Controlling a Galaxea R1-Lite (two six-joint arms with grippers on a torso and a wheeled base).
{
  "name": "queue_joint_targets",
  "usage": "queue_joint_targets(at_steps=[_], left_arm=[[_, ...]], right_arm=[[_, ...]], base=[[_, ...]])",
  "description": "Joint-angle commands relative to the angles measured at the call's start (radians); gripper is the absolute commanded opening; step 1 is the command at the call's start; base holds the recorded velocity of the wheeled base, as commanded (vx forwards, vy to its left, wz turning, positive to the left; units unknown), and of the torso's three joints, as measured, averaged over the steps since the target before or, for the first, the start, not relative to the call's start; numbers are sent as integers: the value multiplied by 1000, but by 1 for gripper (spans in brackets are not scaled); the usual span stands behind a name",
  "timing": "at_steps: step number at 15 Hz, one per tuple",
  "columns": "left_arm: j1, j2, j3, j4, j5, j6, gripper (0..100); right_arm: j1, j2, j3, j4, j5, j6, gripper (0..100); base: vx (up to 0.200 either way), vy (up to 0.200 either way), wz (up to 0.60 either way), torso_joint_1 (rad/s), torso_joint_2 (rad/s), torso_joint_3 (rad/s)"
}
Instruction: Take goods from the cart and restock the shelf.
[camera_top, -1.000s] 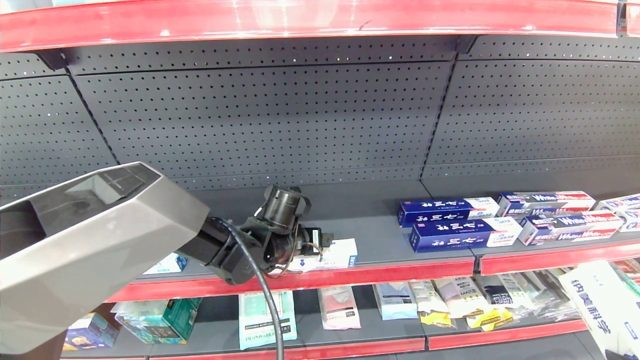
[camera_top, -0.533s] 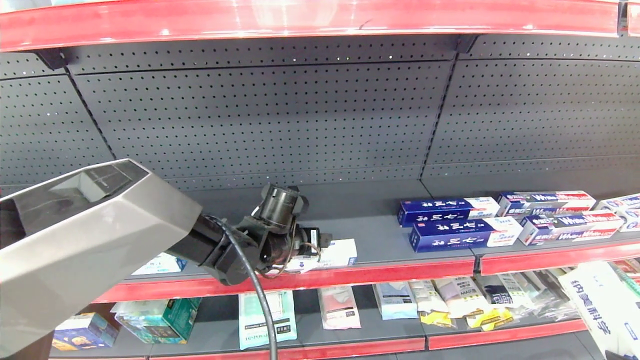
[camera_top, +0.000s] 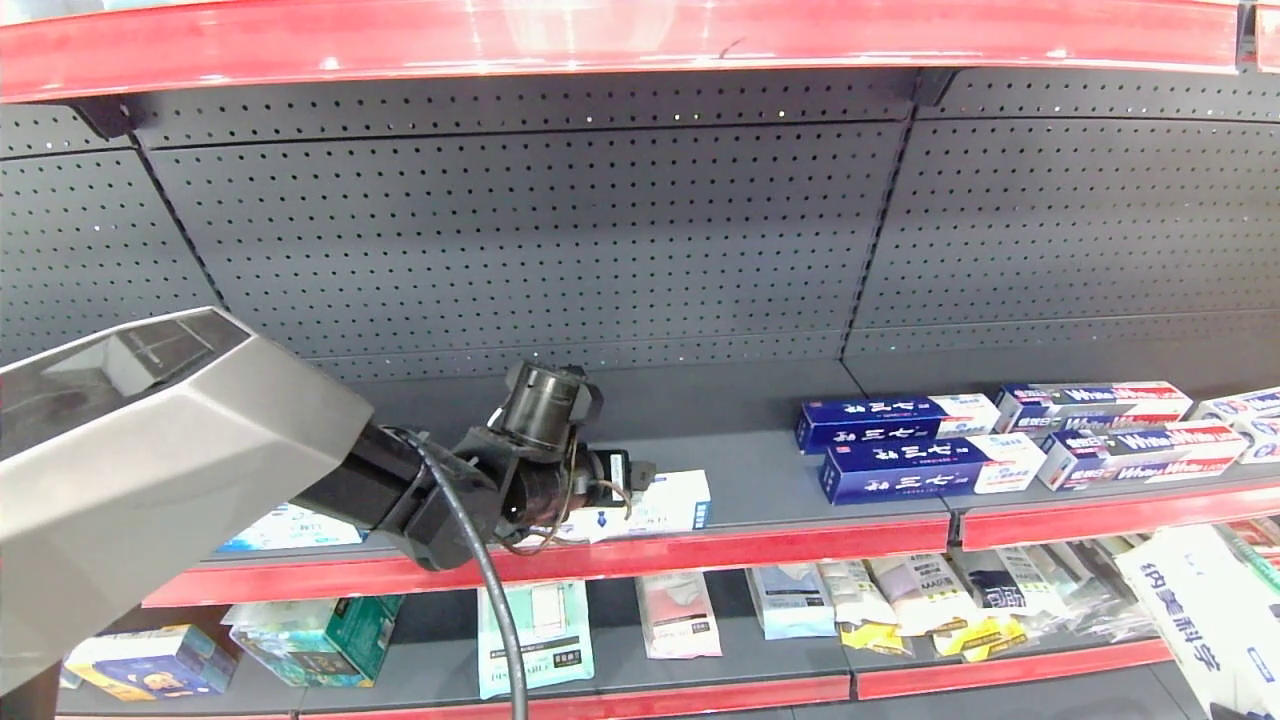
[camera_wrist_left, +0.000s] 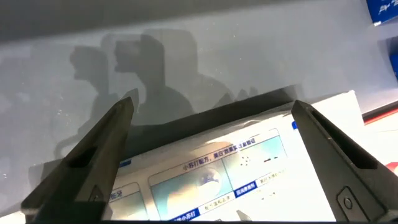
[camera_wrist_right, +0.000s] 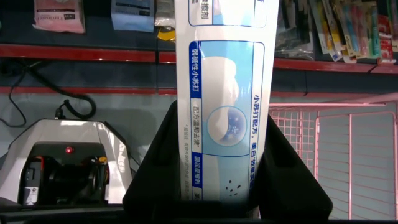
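Observation:
On the grey shelf (camera_top: 760, 480) lies a flat white box with blue print (camera_top: 668, 502), near the red front lip. My left gripper (camera_top: 628, 482) is over the box's middle. In the left wrist view the left gripper (camera_wrist_left: 211, 107) stands open, its two dark fingers (camera_wrist_left: 93, 165) spread wide over the white box (camera_wrist_left: 217, 177) without pinching it. My right gripper (camera_wrist_right: 222, 121) is shut on a tall white and blue box (camera_wrist_right: 224, 93), which rises at the lower right of the head view (camera_top: 1200, 615).
Blue toothpaste boxes (camera_top: 905, 445) and white and red ones (camera_top: 1120, 425) lie on the same shelf to the right. Another white box (camera_top: 290, 527) lies at the left. Packets (camera_top: 680, 612) line the lower shelf. A pink wire cart (camera_wrist_right: 348, 149) is below the right arm.
My left arm has drawn back toward the left and slightly up. The white box has stayed on the shelf. The right gripper's box has hardly moved.

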Motion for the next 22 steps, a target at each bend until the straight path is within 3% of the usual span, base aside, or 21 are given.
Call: queue_joint_targets(at_steps=[1,5,11,20,22], left_arm=[[-1,-11,0,-3,0,0,100],[18,-30,-3,-3,1,2,100],[36,-128,85,-1,0,0,100],[78,-416,347,-4,-2,0,100],[79,-548,453,0,-20,3,100]], right_arm=[[0,-9,5,0,-1,-1,0],[0,-20,14,0,1,-7,0],[0,-15,12,0,2,-10,0],[0,-7,14,0,4,-33,0],[0,-4,8,-3,6,-35,0]], base=[[0,0,0,0,0,0],[0,0,0,0,0,0],[0,0,0,0,0,0],[0,0,0,0,0,0],[0,0,0,0,0,0]])
